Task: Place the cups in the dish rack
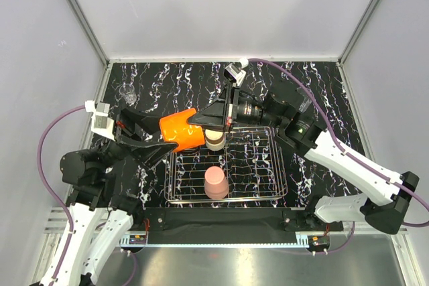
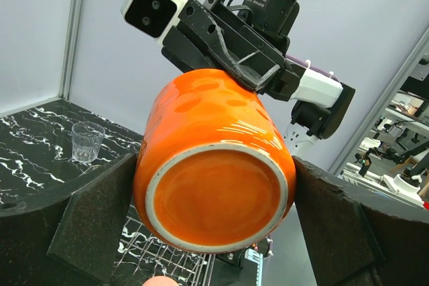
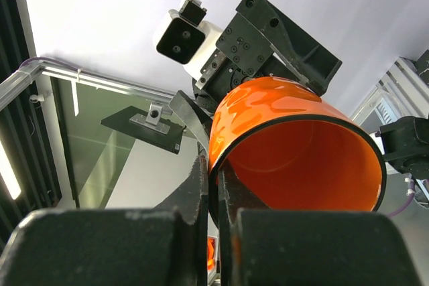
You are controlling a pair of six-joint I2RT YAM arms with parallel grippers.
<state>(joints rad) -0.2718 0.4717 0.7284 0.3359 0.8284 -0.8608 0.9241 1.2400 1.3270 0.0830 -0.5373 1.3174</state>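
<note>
The glossy orange ceramic cup (image 1: pixel 179 130) hangs on its side above the left end of the silver wire dish rack (image 1: pixel 281 189). The right hand (image 1: pixel 198 120) is clamped on its rim wall. The left hand (image 1: pixel 161 137) is spread wide, its fingers flanking the cup's base.

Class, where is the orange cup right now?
Top view: the orange cup hangs tipped over the dish rack's far-left corner, rim pinched by the right hand.

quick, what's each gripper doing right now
left gripper: open, fingers either side of the orange cup's base
right gripper: shut on the orange cup's rim
</note>
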